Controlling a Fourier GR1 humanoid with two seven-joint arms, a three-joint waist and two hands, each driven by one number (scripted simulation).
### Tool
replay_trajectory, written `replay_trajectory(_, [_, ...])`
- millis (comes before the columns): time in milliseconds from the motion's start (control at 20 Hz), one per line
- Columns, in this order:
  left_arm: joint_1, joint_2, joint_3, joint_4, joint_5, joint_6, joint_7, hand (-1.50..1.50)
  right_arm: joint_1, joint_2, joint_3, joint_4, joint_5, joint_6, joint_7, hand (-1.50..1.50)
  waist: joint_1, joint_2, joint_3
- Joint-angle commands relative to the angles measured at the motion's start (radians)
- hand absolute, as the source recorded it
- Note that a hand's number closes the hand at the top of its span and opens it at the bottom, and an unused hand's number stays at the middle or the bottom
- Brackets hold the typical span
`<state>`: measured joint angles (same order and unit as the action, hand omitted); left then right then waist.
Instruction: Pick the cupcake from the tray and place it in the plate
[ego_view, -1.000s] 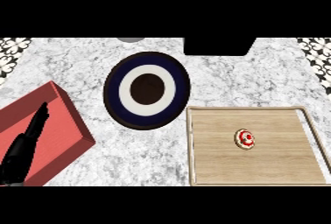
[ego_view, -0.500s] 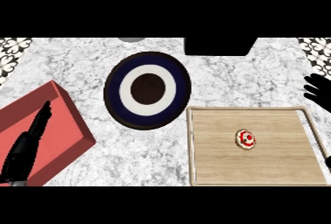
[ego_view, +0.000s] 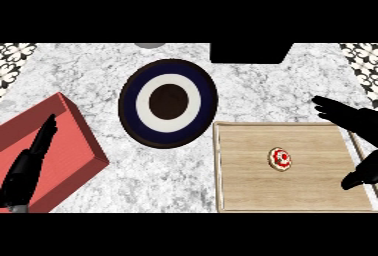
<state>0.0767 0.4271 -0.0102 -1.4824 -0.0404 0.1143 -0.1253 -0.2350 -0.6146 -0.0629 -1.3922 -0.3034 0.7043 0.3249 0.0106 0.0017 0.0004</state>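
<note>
A small cupcake (ego_view: 280, 159) with red and white topping sits on the wooden tray (ego_view: 251, 190) at the lower right. The round plate (ego_view: 169, 102), dark blue with a white ring and a dark centre, lies on the marble counter to the tray's upper left. My right hand (ego_view: 353, 119) comes in from the right edge, open, its fingers spread over the tray's far right corner and its thumb (ego_view: 359, 176) lower down; it is to the right of the cupcake and not touching it. My left hand (ego_view: 29, 162) rests open at the lower left.
A red box (ego_view: 63, 132) lies under my left hand at the left. A black block (ego_view: 248, 52) stands at the counter's far edge, with a grey object (ego_view: 150, 45) further left. Patterned tiles show in both upper corners.
My right hand has come into view from the right edge and moved left over the tray's right side. The cupcake, plate and left hand have not moved.
</note>
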Motion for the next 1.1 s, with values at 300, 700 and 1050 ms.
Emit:
replay_trajectory(300, [0.027, -0.055, 0.052, 0.001, -0.059, -0.026, -0.028, 0.0, -0.075, 0.094, 0.021, 0.177, 0.225, 0.096, -0.181, -1.5, -0.004, -0.001, 0.0])
replay_trajectory(700, [-0.02, -0.123, 0.046, 0.078, -0.125, -0.03, -0.056, 0.0, -0.069, 0.16, 0.04, 0.182, 0.31, 0.109, -0.172, -1.5, -0.008, -0.001, 0.0])
replay_trajectory(1050, [0.024, -0.137, 0.094, -0.025, -0.141, -0.074, -0.003, 0.0, -0.031, 0.214, 0.02, 0.166, 0.367, 0.117, -0.204, -1.5, -0.008, -0.002, 0.0])
